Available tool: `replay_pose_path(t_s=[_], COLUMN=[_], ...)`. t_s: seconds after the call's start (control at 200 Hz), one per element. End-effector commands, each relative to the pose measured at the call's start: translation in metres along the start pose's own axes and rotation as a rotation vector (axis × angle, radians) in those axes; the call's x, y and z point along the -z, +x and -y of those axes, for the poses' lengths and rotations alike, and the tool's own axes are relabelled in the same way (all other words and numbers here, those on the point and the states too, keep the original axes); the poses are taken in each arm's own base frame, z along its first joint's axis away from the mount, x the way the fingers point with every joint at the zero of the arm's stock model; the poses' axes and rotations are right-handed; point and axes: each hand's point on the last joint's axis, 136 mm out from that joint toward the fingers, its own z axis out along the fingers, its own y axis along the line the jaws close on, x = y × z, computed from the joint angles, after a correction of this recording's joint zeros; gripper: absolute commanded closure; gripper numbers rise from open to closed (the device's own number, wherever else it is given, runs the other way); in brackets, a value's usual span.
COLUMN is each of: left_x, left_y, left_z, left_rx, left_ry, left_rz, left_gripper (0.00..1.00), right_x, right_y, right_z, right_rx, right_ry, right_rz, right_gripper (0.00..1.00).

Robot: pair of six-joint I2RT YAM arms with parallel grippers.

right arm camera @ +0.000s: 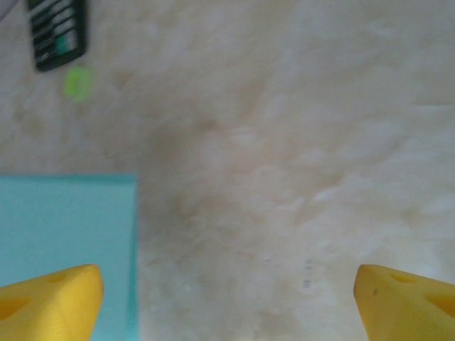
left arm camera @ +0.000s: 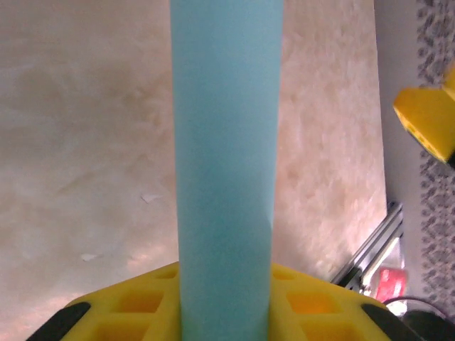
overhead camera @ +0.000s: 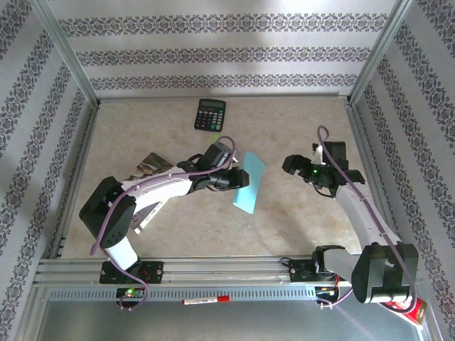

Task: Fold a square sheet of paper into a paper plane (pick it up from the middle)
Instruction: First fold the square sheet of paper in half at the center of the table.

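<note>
My L gripper [overhead camera: 236, 177] pinches the square sheet of paper [overhead camera: 250, 182] about mid-sheet, held off the table [overhead camera: 178, 224] near centre. R gripper [overhead camera: 291, 164] at its 3 o'clock, wide open, empty. Pickup done. No crease yet, I think, so all folds left.
</note>
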Motion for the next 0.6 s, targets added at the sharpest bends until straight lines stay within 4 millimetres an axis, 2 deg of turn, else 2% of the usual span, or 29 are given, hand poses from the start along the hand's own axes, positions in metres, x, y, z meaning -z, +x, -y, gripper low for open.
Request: replay_pose_path(t_s=[0.0, 0.14, 0.225, 0.32, 0.435, 0.595], left_x=[-0.006, -0.015, -0.022, -0.025, -0.026, -0.029], left_y=[-0.005, 0.001, 0.008, 0.014, 0.021, 0.032], left_z=[-0.006, -0.028, -0.042, -0.055, -0.069, -0.087], left_rx=[0.077, 0.129, 0.155, 0.174, 0.168, 0.169], left_ry=[0.057, 0.021, 0.003, -0.017, -0.057, -0.096], left_rz=[0.043, 0.065, 0.06, 0.06, 0.054, 0.046], left_gripper=[0.74, 0.74, 0.74, 0.75, 0.75, 0.74], right_x=[-0.003, -0.025, -0.04, -0.058, -0.078, -0.105], right_y=[0.015, 0.046, 0.065, 0.079, 0.086, 0.093], right_z=[-0.042, -0.071, -0.081, -0.084, -0.083, -0.078], right_rx=[0.109, 0.152, 0.159, 0.137, 0.12, 0.138], right_ry=[-0.146, -0.255, -0.278, -0.255, -0.214, -0.141], right_rz=[-0.068, -0.184, -0.246, -0.284, -0.298, -0.322], right_gripper=[0.09, 0.13, 0.21, 0.33, 0.48, 0.59])
